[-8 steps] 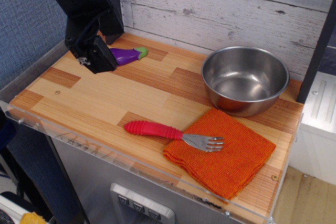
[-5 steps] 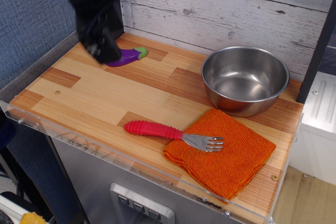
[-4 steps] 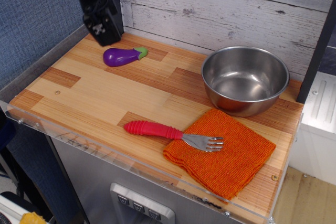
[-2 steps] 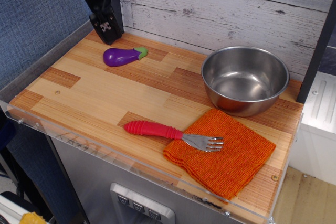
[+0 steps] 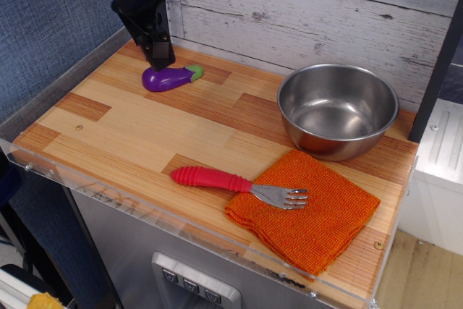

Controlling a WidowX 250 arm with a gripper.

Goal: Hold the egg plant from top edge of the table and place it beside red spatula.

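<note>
Eggplant [image 5: 168,77] lies on its side near the far left corner of the table [image 5: 145,139], purple body pointing left and green stem cap pointing right, close to the whitewashed plank wall [image 5: 311,12] behind it. From my single camera view I see all of its upper side; its left end sits right under the tip of the gripper [image 5: 160,54], so I cannot say whether metal touches plastic there or just hangs above it.

I see the arm only as a dark mass coming down from the top left, its upper part cut off by the frame edge. The fingers blur into one black block against the wall, so I cannot tell how far the jaws are parted or whether they are closed. Nothing is visibly held between them, and the eggplant rests flat on the wood.

Well apart from it, toward the near edge, I see the red fork [image 5: 239,183] lying across the table, ribbed red handle on bare wood to the left, silver tines resting on the orange cloth [image 5: 311,215]. That cloth hides the table beneath it. A steel bowl [image 5: 337,110] stands upright behind the cloth on the right, with nothing visible in it.
</note>
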